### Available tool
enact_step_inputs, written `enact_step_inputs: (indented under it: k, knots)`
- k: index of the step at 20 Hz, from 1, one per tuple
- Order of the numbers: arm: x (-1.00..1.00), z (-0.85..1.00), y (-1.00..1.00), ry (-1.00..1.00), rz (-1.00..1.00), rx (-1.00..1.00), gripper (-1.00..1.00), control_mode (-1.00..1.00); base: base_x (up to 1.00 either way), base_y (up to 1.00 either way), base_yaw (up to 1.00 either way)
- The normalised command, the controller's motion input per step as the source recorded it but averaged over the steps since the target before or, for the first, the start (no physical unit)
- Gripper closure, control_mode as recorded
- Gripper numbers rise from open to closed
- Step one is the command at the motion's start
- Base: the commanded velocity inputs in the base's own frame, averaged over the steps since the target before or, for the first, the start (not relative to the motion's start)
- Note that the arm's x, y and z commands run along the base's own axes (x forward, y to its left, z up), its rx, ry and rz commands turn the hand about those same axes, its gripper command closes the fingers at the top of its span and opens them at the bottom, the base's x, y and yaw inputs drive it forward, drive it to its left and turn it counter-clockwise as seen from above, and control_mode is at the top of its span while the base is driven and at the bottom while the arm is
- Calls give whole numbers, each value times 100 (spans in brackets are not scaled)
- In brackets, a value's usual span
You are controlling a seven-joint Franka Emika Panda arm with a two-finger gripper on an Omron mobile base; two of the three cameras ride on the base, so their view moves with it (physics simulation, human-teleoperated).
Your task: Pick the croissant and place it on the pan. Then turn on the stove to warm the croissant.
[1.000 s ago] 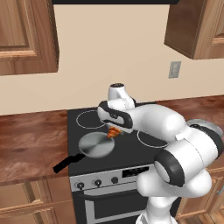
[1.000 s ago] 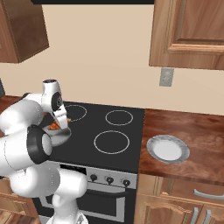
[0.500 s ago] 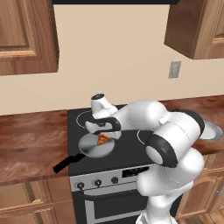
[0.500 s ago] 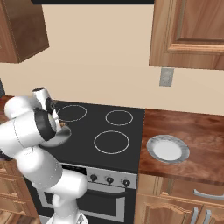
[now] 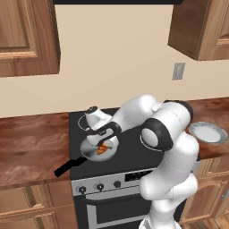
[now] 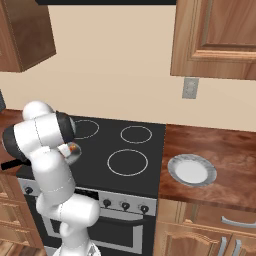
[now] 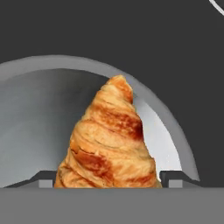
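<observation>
The small golden-brown crescent croissant [image 7: 107, 144] is held between the widely parted gripper [image 5: 103, 142] fingers, low over the round grey metal pan [image 5: 91, 150] at the black stove's [image 5: 129, 150] front-left corner, apparently for release there.

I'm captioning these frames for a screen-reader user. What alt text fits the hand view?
A golden-brown croissant stands between the claw's two dark fingertips, directly over the grey pan. The pan sits on the black stove top, with a bit of a white burner ring at the upper right corner.
</observation>
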Motion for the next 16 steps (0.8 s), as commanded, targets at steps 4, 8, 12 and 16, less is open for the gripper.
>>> enact_step_inputs:
  k: [4,8,12,16]
  knots:
    - [28,-34,8,0,0,-2,100,-100,0,0,0]
    - [22,-26,7,0,0,0,100,-100,0,0,0]
    - [3,-5,11,-1,0,0,-100,-100,0,0,0]
    - [-6,0,0,-14,0,0,-100,-100,0,0,0]
